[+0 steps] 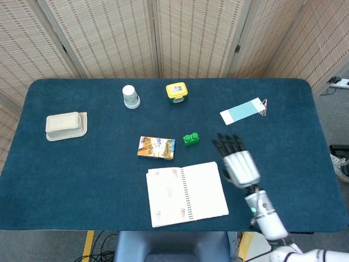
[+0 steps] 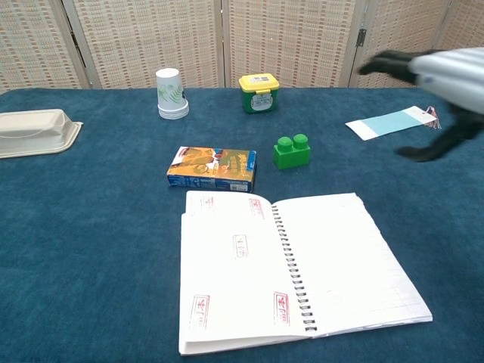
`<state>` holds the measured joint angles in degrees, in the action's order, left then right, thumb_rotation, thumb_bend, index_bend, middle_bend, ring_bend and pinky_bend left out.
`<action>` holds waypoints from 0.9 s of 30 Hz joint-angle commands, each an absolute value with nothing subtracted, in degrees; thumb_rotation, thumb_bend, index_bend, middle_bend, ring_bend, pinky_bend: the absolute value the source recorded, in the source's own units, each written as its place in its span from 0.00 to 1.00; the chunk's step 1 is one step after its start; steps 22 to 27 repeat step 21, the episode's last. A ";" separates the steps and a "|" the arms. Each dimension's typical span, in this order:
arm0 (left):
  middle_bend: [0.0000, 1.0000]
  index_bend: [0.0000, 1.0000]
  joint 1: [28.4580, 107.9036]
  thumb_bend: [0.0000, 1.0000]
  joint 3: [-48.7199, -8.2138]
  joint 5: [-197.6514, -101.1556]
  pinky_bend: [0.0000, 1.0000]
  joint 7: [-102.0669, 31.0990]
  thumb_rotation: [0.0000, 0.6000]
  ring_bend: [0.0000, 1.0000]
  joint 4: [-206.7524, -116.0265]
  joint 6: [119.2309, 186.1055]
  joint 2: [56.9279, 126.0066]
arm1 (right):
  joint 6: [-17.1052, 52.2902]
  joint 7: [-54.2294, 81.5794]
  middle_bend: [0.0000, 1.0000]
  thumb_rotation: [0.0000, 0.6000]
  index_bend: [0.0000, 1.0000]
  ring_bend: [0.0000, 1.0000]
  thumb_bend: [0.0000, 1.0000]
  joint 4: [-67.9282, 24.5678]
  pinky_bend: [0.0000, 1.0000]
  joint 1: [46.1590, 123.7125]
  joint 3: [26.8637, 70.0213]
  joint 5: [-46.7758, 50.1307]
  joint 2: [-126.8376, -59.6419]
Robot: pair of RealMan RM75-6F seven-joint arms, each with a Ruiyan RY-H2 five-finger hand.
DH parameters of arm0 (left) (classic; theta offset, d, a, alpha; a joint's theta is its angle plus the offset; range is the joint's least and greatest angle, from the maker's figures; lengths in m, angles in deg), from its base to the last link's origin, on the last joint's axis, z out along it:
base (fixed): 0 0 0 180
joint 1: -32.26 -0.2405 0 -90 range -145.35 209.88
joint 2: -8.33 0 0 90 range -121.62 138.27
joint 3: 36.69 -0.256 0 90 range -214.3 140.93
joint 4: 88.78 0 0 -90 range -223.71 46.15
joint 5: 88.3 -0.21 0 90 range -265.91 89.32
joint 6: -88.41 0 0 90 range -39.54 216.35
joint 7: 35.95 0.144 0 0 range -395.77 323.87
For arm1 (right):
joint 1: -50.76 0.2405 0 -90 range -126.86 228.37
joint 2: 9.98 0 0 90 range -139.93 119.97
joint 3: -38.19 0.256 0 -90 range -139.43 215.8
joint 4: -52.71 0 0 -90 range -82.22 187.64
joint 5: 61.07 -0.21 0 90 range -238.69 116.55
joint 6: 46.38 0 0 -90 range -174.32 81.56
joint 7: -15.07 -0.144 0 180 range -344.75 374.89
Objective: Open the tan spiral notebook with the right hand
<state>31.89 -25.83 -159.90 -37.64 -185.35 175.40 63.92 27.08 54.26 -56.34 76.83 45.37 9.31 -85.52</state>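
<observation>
Blue-covered table (image 1: 82, 180) bearing an open spiral notebook (image 1: 186, 192), green block (image 1: 191, 139), colourful box (image 1: 156, 148), paper cup (image 1: 130, 96), yellow-lidded jar (image 1: 176, 92), takeaway container (image 1: 66, 125), blue-white card (image 1: 242, 111).

A white paper cup with green print (image 1: 130, 96) stands upside down near the far edge of the blue cloth-covered table (image 1: 65, 174), with a yellow-lidded green tub (image 1: 176, 91) to its right. A cream foam clamshell container (image 1: 66, 125) lies at the left, a light-blue paper strip (image 1: 242, 111) at the right. A colourful printed carton (image 1: 156, 147) lies flat mid-table, a green two-stud building block (image 1: 191, 139) just beside it.
</observation>
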 commanded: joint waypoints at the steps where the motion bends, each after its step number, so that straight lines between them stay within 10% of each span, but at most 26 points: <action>1: 0.09 0.08 32.92 0.26 -29.25 -166.20 0.21 -34.38 1.00 0.10 -187.99 175.92 65.19 | 34.24 41.48 0.00 1.00 0.00 0.00 0.31 -52.98 0.00 67.71 39.47 12.23 -79.70; 27: 0.09 0.08 35.62 0.26 -31.71 -167.20 0.21 -27.17 1.00 0.10 -187.92 171.83 67.85 | 40.71 29.32 0.00 1.00 0.00 0.00 0.31 -42.33 0.00 58.76 37.03 20.27 -80.43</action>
